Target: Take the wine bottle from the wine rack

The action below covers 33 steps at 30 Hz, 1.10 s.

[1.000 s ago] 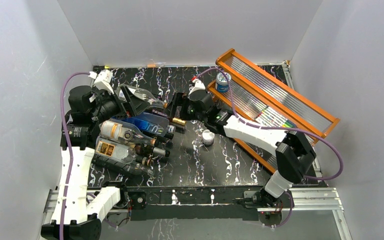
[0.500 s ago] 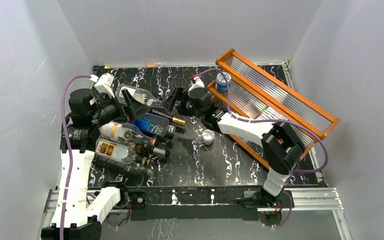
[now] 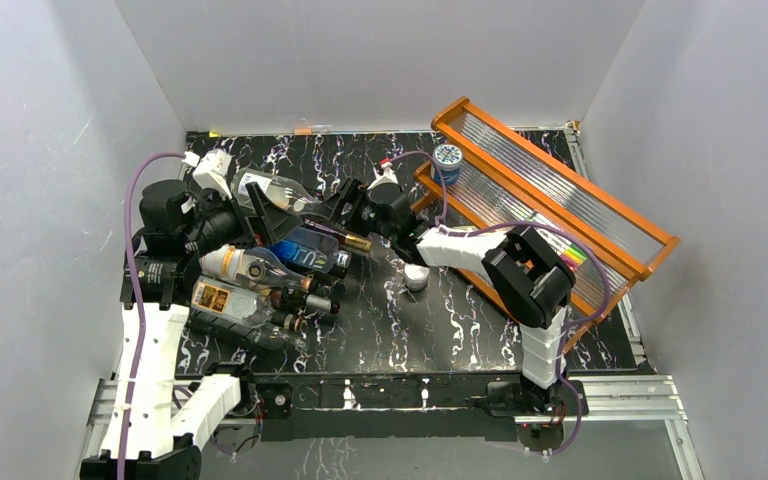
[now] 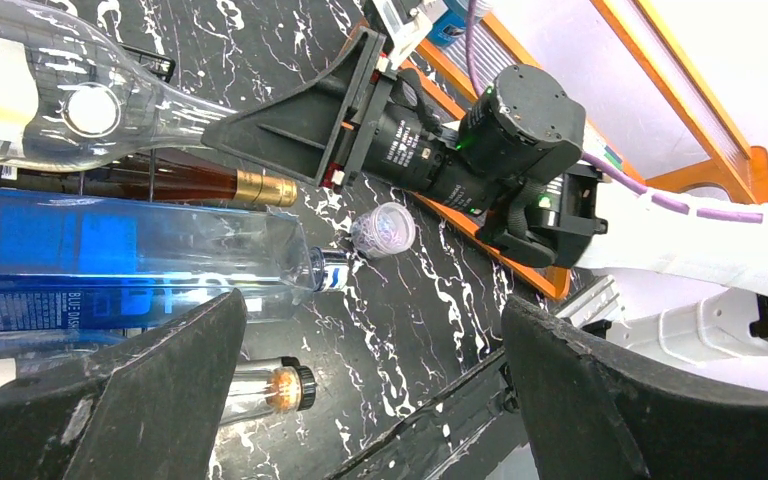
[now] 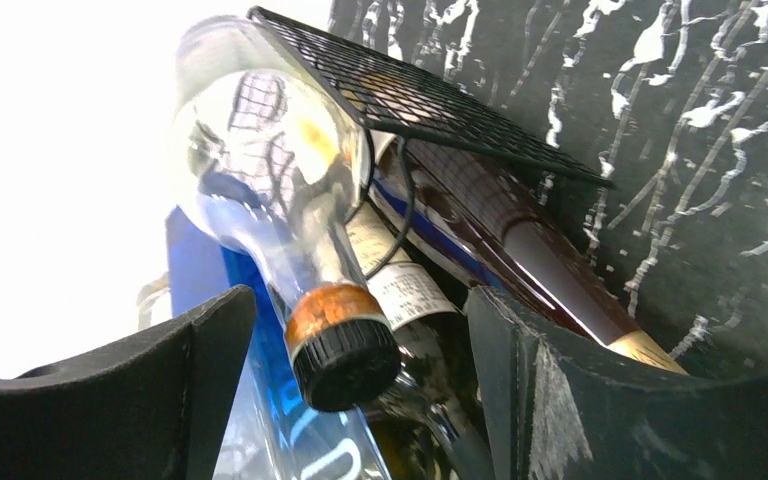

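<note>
We see the right gripper (image 5: 360, 300) spread, its black fingers (image 5: 120, 400) standing on either side of the black cap (image 5: 345, 365) of the clear wine bottle (image 5: 260, 140), with a gap on both sides, so nothing is pinched. Only the right wrist view shows those gaps; from above, fingers and neck merge into one dark tangle. The bottle lies at the far end of the wine rack (image 5: 420, 95), against its black mesh panel, and we cannot tell whether it rests on or beside the mesh. Most of the rack is hidden under bottles. The left gripper (image 4: 375, 310) is spread wide and empty, over a blue bottle (image 4: 110, 260) whose small print begins "BLUE"; the rest is too small for us. Beside it lies a dark bottle (image 4: 260, 187) with a gold collar. The two labelled bottles (image 3: 222, 262) nearer the bases are unreadable.
</note>
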Motion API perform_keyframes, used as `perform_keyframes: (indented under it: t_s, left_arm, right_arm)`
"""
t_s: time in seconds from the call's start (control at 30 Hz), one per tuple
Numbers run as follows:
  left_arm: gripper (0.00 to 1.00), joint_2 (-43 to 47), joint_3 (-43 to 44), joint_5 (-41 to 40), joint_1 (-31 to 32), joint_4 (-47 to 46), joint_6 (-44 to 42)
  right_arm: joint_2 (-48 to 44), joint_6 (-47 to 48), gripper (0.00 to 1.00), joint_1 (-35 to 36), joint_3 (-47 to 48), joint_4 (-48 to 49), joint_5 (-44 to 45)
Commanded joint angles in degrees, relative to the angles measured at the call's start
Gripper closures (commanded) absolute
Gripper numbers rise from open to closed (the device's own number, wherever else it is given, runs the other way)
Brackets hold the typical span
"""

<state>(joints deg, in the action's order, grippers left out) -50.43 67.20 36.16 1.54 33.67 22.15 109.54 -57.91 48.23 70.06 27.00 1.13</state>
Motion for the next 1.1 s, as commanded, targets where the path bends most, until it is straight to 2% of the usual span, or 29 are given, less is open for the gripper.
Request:
perform_keyframes:
  t_s: [0.0, 0.2, 0.57, 0.97, 1.07]
  left_arm:
    - [0.02, 1.00, 0.42, -0.07, 0.50, 0.65, -0.78]
    - [0.02, 0.97, 0.61, -0.65, 1.01, 1.28, -1.35]
    - [0.02, 1.02, 0.19, -1.62, 1.45, 1.81, -2.00]
    - [0.02, 0.49, 0.83, -1.73, 1.62, 2.13, -2.03]
    - [0.02, 0.27, 0.96, -1.74, 1.71, 2.15, -2.03]
  right_arm:
    - [2.81, -6.28, 0.14, -0.17, 0.66, 14.87, -0.62]
    - [5.60, -8.66, 0.23, -0.17, 0.26, 21.19, 0.13]
    - [8.15, -12.69, 0.40, -0.42, 0.33, 25.15, 0.72]
    - [10.08, -15.87, 0.41, -0.76, 0.73, 26.35, 0.59]
    - [10.08, -15.35, 0.44, -0.77, 1.31, 26.19, 0.59]
